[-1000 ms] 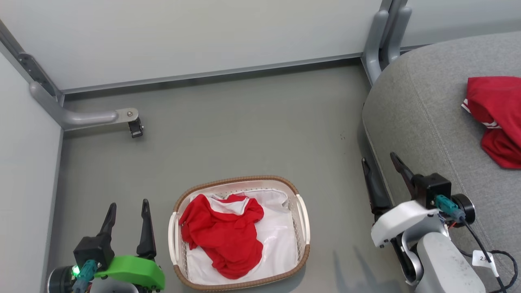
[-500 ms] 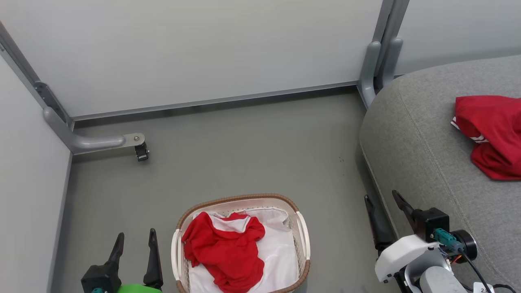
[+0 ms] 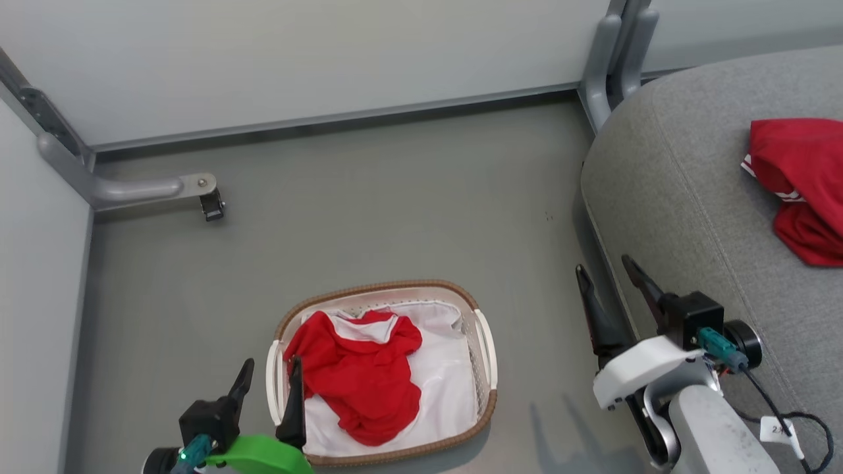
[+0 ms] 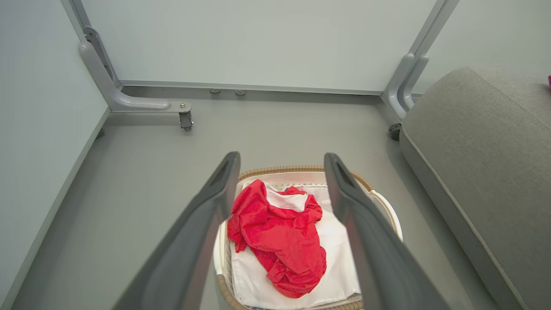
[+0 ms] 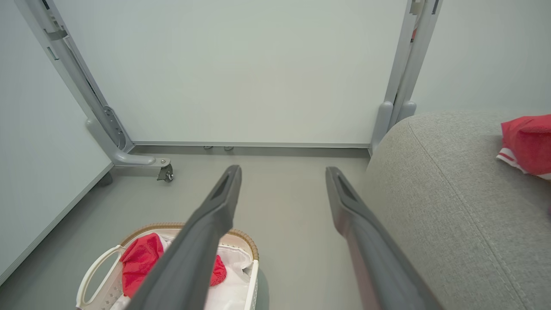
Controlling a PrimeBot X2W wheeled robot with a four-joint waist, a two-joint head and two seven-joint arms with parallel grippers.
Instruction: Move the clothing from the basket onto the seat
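Low centre of the frame, a red garment [image 3: 355,378] lies crumpled in the basket [image 3: 375,288] on a white liner [image 3: 451,388]. The left end effector [image 3: 271,362] hangs at the basket's left rim, jaws spread and empty, likely poised to reach in. A second red garment [image 3: 800,171] already lies on the seat [image 3: 685,197], far right. The right end effector [image 3: 602,264], open and empty too, sits beside the seat; touching or not, I can't tell.

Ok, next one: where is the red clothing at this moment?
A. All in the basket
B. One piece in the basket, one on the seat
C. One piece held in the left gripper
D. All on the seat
B: one red garment lies in the basket, a second red garment lies on the seat, and the left gripper and right gripper are both open and empty.
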